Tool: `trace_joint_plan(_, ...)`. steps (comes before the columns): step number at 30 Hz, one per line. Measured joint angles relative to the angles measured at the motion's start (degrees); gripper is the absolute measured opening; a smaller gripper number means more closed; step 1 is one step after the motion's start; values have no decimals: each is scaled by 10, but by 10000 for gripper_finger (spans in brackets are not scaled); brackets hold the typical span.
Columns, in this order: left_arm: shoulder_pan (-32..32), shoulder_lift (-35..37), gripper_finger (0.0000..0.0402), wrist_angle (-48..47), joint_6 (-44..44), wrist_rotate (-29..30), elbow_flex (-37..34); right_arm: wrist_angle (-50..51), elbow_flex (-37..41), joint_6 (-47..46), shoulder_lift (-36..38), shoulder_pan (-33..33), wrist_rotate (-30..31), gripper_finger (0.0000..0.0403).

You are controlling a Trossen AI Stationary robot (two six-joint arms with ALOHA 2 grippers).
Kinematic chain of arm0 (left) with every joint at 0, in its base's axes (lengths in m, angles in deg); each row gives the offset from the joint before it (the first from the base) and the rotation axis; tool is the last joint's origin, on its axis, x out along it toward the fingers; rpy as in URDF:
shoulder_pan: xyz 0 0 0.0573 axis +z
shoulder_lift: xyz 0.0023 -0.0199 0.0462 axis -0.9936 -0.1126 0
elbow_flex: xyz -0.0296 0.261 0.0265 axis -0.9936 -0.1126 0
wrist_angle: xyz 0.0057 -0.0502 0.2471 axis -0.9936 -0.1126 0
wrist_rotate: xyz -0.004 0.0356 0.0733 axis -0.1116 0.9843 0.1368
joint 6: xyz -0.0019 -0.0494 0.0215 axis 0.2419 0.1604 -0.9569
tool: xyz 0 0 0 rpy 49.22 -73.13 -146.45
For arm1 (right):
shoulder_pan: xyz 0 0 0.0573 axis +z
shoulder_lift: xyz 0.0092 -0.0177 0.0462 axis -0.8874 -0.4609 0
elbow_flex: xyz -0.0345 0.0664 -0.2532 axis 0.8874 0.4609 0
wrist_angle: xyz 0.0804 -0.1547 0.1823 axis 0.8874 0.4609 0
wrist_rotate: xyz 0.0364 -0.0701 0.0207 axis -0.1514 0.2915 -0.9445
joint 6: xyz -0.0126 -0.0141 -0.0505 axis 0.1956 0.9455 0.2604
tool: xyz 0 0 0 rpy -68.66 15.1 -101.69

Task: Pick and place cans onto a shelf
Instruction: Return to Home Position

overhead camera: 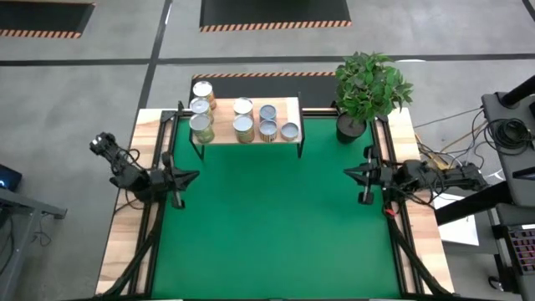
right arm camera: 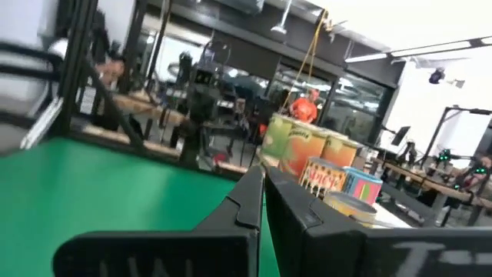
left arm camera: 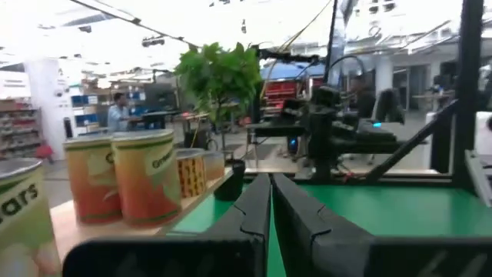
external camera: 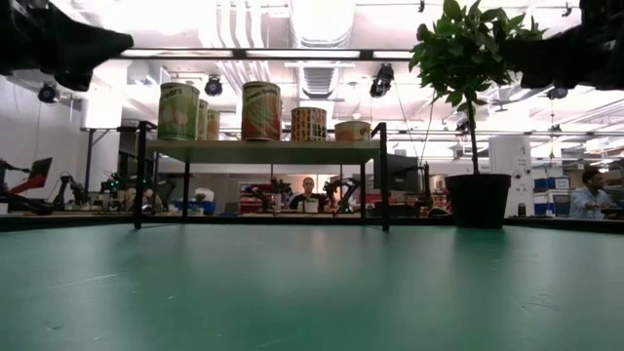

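Cans [overhead camera: 242,125] on shelf [overhead camera: 288,107], well apart from left jaws, right jaws; both closed.

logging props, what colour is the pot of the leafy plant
Black; the round plant pot shows best in the low view.

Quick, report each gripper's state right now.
Left gripper: shut, holding nothing, at the left edge of the mat.
Right gripper: shut, holding nothing, at the right edge.
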Motion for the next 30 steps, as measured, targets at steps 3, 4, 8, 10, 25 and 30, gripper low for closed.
trace_joint_plan(3, 17, -8, 0, -12, -5, 20, 0, 32, 0, 20, -3, 0, 6, 9)
trace_joint_plan(4, 18, -10, 0, -18, -16, 34, 0, 46, 0, 24, -4, 0, 12, 9)
trace_joint_plan(8, 18, -17, 0, -24, -4, 56, 3, 100, 0, 20, -5, 0, 20, 9)
trace_joint_plan(10, 18, -19, 0, -21, -2, 56, 5, 100, 0, 16, -11, 0, 16, 9)
trace_joint_plan(25, 18, -22, 0, -23, -3, 56, 5, 105, -3, -41, -12, 0, 16, 9)
trace_joint_plan(30, 18, -22, 0, -23, -3, 56, 5, 105, -3, -41, -12, 0, 17, 9)
